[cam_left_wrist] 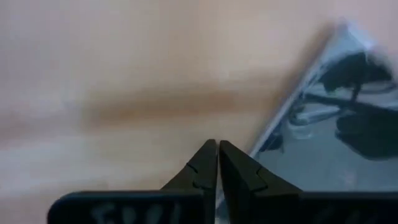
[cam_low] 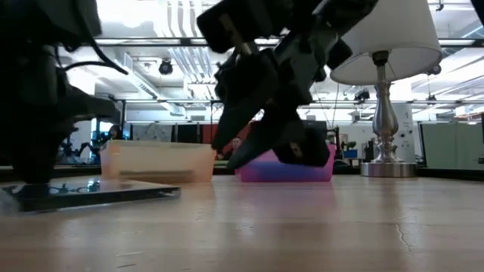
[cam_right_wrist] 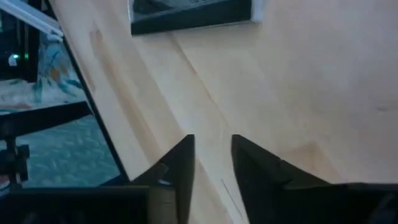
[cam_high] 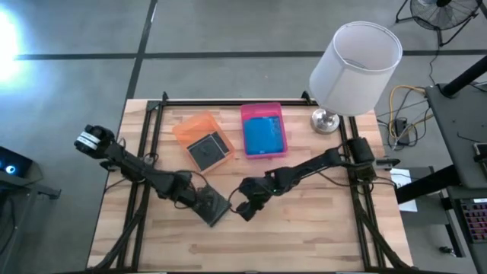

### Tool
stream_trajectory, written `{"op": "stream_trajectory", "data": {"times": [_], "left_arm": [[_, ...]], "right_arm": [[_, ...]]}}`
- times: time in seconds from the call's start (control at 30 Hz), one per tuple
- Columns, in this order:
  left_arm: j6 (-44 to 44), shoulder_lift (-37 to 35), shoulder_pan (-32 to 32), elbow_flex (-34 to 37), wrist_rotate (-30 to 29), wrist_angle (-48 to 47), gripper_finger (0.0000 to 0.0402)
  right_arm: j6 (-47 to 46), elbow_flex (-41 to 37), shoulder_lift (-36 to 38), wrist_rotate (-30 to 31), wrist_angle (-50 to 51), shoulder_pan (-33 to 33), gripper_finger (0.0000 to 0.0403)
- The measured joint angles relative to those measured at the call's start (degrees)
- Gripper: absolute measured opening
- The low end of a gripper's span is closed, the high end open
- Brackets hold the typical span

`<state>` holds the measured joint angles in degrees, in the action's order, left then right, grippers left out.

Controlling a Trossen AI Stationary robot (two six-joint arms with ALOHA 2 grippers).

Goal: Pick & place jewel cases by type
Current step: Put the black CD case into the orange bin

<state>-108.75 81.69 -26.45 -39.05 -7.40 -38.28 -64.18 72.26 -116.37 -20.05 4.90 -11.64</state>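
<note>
Grey floor (cam_high: 68, 30) (dark seams); white-shaded lamp (cam_high: 356, 57).

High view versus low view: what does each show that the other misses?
Only the high view shows the tray contents: a dark case in the orange tray, a blue case in the pink tray. Only the low view shows the room behind. Both show the dark case on the table at the left claw, the right claw and the lamp.

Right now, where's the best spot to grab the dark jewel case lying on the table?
The dark jewel case lies flat on the table, so probably pinch its thin edge from above. The left gripper is shut right at its edge; the right gripper hovers beside it.
</note>
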Motion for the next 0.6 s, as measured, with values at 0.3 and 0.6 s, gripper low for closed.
{"op": "stream_trajectory", "data": {"times": [0.3, 0.6], "left_arm": [[-7.76, 6.27, -8.71, -4.43, -1.99, 1.60, 0.0000], [-6.43, 12.32, -9.45, -12.35, -0.42, 3.85, 0.0000]], "right_arm": [[-7.98, 0.87, -5.69, 3.35, -8.02, 0.00, 0.0205], [-16.59, 1.01, -8.54, 6.68, -13.67, 0.45, 0.0252]]}}
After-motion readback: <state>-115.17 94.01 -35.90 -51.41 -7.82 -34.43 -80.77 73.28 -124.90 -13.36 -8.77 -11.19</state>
